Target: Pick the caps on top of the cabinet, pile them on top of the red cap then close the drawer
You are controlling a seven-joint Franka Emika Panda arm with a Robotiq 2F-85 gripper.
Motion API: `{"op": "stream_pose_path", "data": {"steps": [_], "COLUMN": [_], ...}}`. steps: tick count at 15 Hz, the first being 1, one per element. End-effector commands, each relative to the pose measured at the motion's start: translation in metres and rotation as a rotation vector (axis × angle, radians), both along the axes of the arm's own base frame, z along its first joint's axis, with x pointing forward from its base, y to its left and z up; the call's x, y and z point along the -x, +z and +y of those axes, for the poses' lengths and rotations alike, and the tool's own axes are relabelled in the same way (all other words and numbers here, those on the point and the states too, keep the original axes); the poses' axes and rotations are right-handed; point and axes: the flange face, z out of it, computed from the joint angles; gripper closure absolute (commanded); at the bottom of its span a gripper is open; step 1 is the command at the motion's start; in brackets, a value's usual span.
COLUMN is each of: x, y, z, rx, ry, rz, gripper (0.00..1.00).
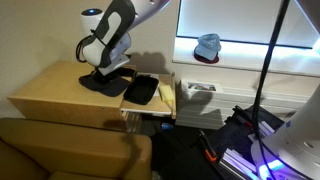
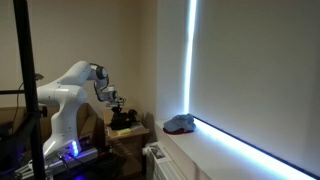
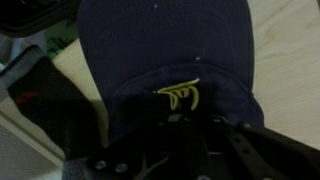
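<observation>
- here, a dim room: a pale wood cabinet (image 1: 45,95) next to a brown leather seat (image 1: 60,150), with a bright window sill (image 1: 250,62) beyond.
- the drawer (image 1: 166,98) stands open, its black tray showing.
- the light blue cap (image 1: 208,43) sits on the red cap (image 1: 205,58) on the sill.
- only the wrist view shows the yellow emblem (image 3: 180,97) on the navy cap (image 3: 165,40) — the jaws are closed tight on that cap, atop the cabinet.

A navy cap (image 3: 165,45) with yellow logo (image 3: 180,96) on cabinet (image 3: 292,50)

The navy cap (image 3: 165,45) is matt cloth and the cabinet (image 1: 55,88) smooth, pale wood.
</observation>
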Motion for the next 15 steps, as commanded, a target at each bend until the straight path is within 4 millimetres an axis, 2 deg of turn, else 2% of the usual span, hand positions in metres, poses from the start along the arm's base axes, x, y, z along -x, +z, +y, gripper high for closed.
{"op": "stream_pose_path", "data": {"steps": [1, 7, 11, 15], "x": [-0.003, -0.011, 0.013, 0.054], "y": [0.043, 0.115, 0.2, 0.282], "z": [-0.001, -0.016, -0.037, -0.051], "rx": [0.037, 0.056, 0.089, 0.09], "ry": [-0.037, -0.124, -0.186, -0.279], "rz": [0.079, 0.092, 0.089, 0.109], "gripper": [1.0, 0.98, 0.98, 0.98]}}
